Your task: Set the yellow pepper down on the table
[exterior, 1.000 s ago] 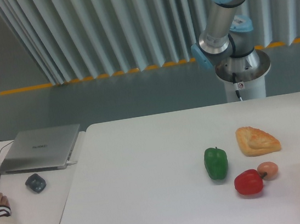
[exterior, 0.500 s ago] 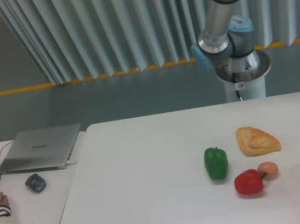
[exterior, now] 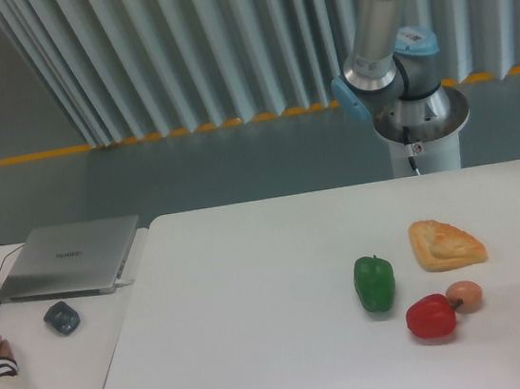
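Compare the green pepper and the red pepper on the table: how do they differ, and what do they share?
The green pepper is taller and narrower; the red pepper is squatter and rounder. The green pepper stands alone, while the red pepper touches a small pinkish round thing. Both are glossy and rest on the white table.

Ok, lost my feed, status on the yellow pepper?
Gripper out of frame. Yellow pepper not visible. Table holds green pepper, red pepper, pastry.

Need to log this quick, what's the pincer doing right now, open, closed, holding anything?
Pincer: out of frame, but partly open; whether it holds anything cannot be told. Only the arm's base and elbow show behind the table.
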You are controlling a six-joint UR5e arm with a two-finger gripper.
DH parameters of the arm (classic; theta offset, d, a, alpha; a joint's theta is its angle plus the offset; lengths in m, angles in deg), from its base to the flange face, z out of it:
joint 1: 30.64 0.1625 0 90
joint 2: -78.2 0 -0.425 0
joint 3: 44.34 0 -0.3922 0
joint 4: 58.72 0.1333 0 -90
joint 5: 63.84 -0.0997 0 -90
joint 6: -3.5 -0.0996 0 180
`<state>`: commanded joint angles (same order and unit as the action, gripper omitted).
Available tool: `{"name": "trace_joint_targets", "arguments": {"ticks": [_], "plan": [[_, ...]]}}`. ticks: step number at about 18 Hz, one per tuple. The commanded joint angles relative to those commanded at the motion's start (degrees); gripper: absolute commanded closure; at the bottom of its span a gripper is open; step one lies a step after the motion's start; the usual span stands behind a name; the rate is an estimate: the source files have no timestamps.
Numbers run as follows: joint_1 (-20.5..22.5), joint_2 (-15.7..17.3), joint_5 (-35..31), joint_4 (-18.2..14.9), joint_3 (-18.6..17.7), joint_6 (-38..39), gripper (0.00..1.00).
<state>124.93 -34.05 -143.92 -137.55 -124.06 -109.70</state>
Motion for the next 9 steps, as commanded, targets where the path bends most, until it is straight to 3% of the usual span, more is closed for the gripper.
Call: {"name": "trace_joint_targets", "arguments": {"ticks": [2, 6, 9], "plan": [[0.0, 1.76, 0.36, -2.38, -0.26, 0.17, 0.76], [-0.61, 1.76, 5.35, -2.56, -0.7, 4.29, 0.76], [-3.59, 1.85, 6.25, -2.21, -1.49, 10.25, 0.76]]}}
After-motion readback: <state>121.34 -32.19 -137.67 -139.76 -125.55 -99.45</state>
